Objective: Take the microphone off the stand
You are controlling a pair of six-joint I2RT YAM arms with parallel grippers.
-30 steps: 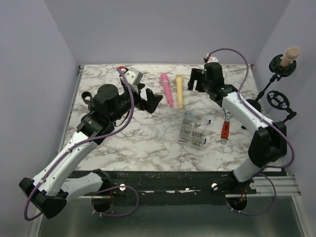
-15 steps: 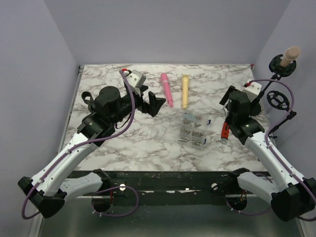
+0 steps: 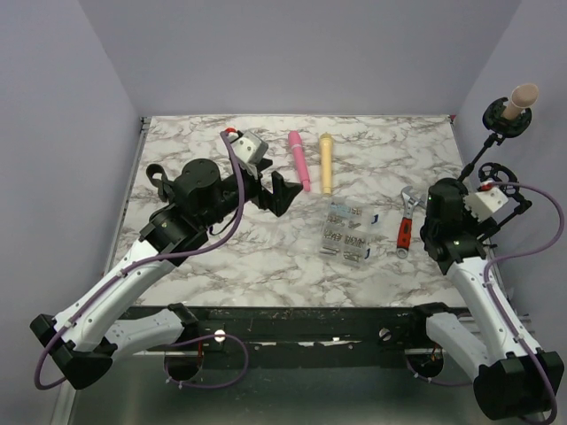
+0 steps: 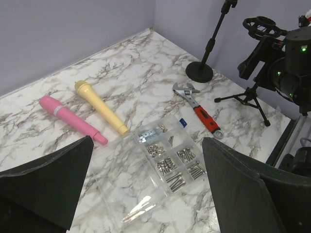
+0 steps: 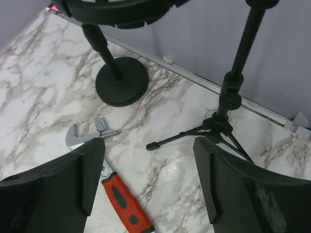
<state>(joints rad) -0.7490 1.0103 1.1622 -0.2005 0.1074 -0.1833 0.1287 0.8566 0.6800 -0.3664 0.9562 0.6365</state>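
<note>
Overhead, a white marble table (image 3: 266,257) carries two robot arms at its near edge. Left gripper (image 4: 146,194) hovers over the left half, fingers spread wide, holding nothing. Right gripper (image 5: 150,194) faces the table's right edge, open slightly less wide, also empty. A black stand (image 5: 121,80) with a round base rises there. Its clip holds the microphone (image 3: 521,96), a pale peach rounded cylinder, tilted upward high above that right edge.

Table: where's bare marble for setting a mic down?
Bare: the far strip between the yellow mic and the round stand base, and the near edge in front of the parts box. Crowded: the right side, with wrench, stand base and tripod.
</note>
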